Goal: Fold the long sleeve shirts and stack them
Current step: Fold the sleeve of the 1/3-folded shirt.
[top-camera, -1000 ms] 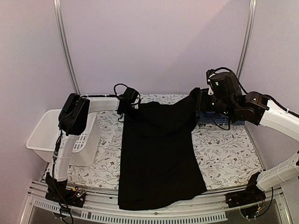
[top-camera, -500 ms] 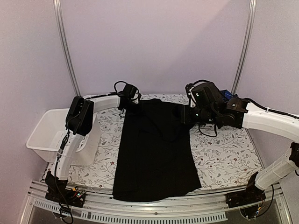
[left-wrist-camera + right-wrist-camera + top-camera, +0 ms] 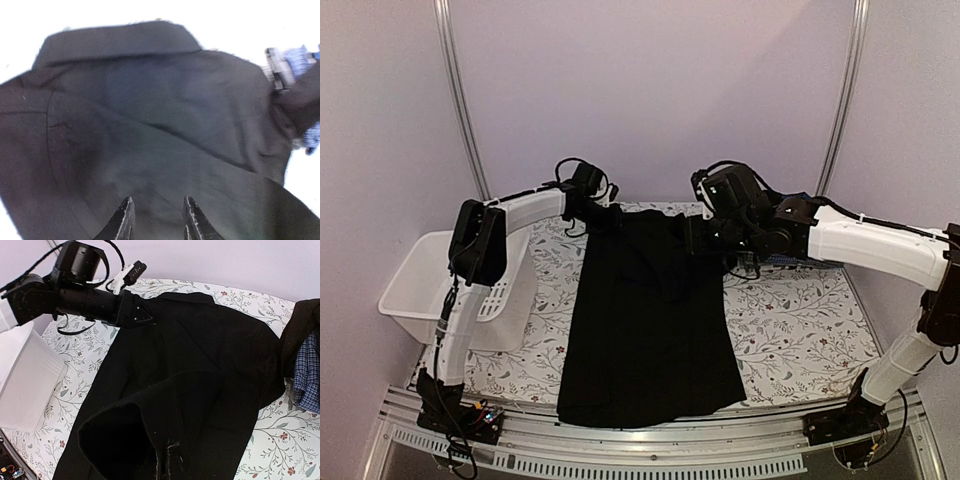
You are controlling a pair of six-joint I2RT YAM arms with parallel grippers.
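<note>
The right claw (image 3: 692, 238) is pinching a raised fold of the black shirt (image 3: 650, 330), which is lying lengthwise on the worktop (image 3: 800, 330). The left claw (image 3: 156, 212) is hovering parted near the collar. The fold is wanting a taut, straight lay-down, edges aligned.

We saw the black shirt (image 3: 650, 310) as soft, matt cloth whose folds took almost no shine. The plaid shirt (image 3: 306, 370), near the tabletop's far right corner, was woven cloth in a blue-and-navy check. The tabletop (image 3: 800, 330) wore a matt, floral-printed covering. At its left edge the basket (image 3: 415, 290) was smooth white plastic. The right arm (image 3: 870, 240) had a smooth white shell with a slight sheen.
</note>
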